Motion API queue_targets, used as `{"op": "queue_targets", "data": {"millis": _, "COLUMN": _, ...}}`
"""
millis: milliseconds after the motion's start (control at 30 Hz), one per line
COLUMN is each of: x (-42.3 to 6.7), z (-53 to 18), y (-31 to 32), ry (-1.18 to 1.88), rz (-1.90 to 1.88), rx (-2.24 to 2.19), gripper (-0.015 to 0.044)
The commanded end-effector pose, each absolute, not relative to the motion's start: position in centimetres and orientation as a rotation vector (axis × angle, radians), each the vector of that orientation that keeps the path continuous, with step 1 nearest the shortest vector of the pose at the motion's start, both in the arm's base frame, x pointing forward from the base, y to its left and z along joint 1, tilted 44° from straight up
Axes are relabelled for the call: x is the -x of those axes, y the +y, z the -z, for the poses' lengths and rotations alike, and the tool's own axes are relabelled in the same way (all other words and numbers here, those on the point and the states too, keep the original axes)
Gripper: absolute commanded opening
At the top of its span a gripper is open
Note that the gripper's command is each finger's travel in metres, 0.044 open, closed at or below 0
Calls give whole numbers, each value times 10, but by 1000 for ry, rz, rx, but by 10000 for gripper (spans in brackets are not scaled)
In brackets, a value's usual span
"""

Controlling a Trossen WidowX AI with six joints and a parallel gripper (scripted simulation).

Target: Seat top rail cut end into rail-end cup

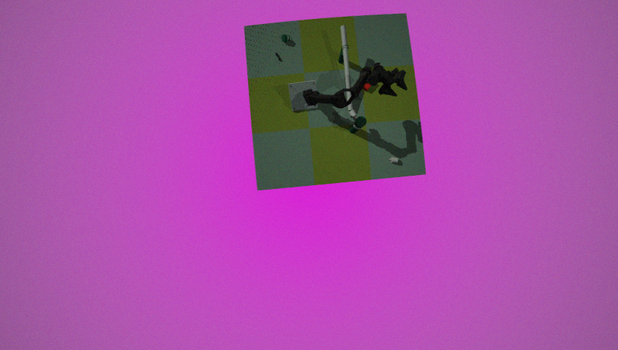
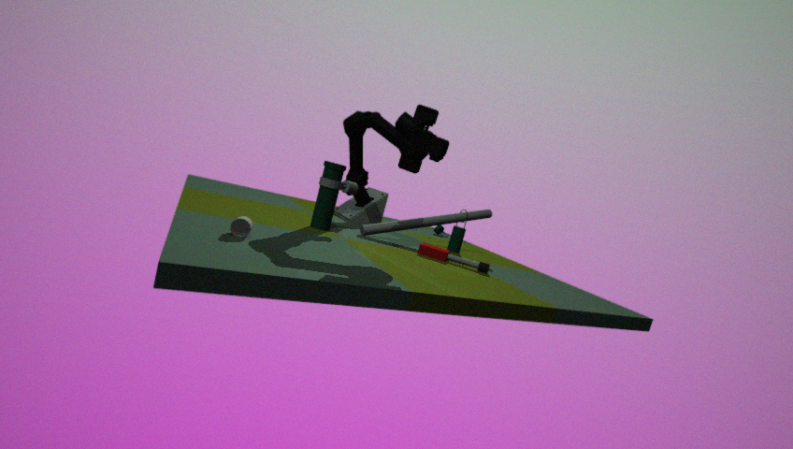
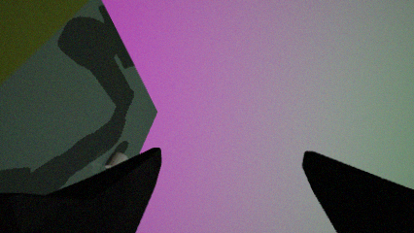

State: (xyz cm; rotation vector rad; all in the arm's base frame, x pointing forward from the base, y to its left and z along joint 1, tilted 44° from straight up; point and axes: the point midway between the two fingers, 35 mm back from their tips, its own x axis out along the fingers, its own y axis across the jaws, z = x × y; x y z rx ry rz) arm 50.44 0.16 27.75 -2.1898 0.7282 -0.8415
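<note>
The grey top rail (image 1: 345,65) (image 2: 425,221) runs through the wire loop on the small green post (image 2: 455,238). Its near end (image 2: 365,229) lies low by the foot of the big green post (image 2: 326,203) (image 1: 360,122), apart from the cup. The grey brace band (image 2: 332,182) sits high on that post, just under the cap, and the rail-end cup (image 2: 349,186) hangs on its side, empty. My gripper (image 2: 424,156) (image 1: 395,87) (image 3: 230,156) is open and empty. It hangs high in the air, well clear of the rail.
A red-handled tool (image 2: 434,252) (image 1: 367,86) lies on the board in front of the rail. A small white round piece (image 2: 241,226) (image 1: 393,160) (image 3: 116,158) lies near one corner. A small green piece (image 1: 284,38) and the arm's grey base plate (image 1: 296,92) are farther off.
</note>
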Motion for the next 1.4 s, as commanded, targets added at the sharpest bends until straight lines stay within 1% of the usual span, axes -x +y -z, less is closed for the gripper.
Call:
{"op": "queue_targets", "data": {"millis": 0, "x": -505, "z": -277, "y": 3, "ry": 721, "rz": 834, "rx": 2184, "gripper": 426}}
{"op": "queue_targets", "data": {"millis": 33, "x": -508, "z": -275, "y": 6, "ry": 701, "rz": 812, "rx": 2168, "gripper": 440}}
{"op": "queue_targets", "data": {"millis": 233, "x": -523, "z": -245, "y": 47, "ry": 547, "rz": 557, "rx": 1928, "gripper": 440}}
{"op": "queue_targets", "data": {"millis": 433, "x": -513, "z": -206, "y": 81, "ry": 538, "rz": 343, "rx": 1628, "gripper": 440}}
{"op": "queue_targets", "data": {"millis": 667, "x": -471, "z": -164, "y": 105, "ry": 661, "rz": 217, "rx": 1264, "gripper": 440}}
{"op": "queue_targets", "data": {"millis": 800, "x": -451, "z": -154, "y": 109, "ry": 717, "rz": 211, "rx": 1152, "gripper": 440}}
{"op": "queue_targets", "data": {"millis": 1367, "x": -352, "z": -137, "y": 98, "ry": 943, "rz": 375, "rx": 750, "gripper": 440}}
